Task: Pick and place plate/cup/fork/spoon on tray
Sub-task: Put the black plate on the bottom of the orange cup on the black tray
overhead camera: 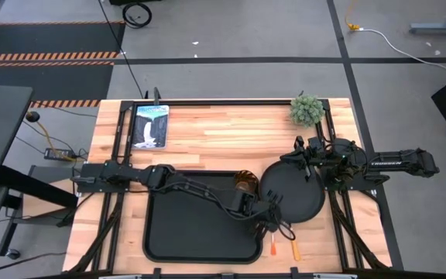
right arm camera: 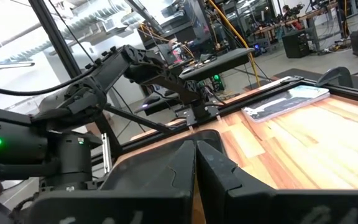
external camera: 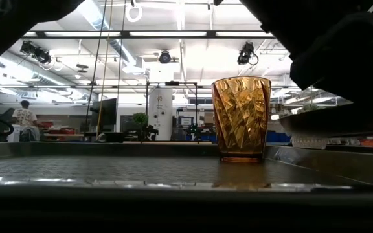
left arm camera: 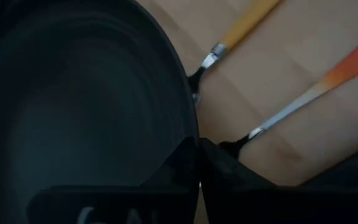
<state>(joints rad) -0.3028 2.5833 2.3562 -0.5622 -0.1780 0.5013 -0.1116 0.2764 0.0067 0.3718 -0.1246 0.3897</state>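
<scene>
The round black plate is just right of the black tray, and my left gripper is shut on its near-left rim. In the left wrist view the plate fills the space beside the shut fingers. The amber cup stands upright on the tray's far right corner. The fork's orange-red handle and the spoon's orange handle lie on the wood near the front edge, their heads dark under the plate's rim. My right gripper is shut and holds nothing, at the plate's far side. My left gripper pinches the plate's rim between its two fingers, one inside the rim and one outside. The fingers come slanting down from the table's left. In the low view the held side of the plate is up above the tray's rim; its far side is hidden.
A small green plant stands at the table's far right and a picture book lies at the far left. The fork and spoon lie close below the held plate. The tray's middle is bare.
</scene>
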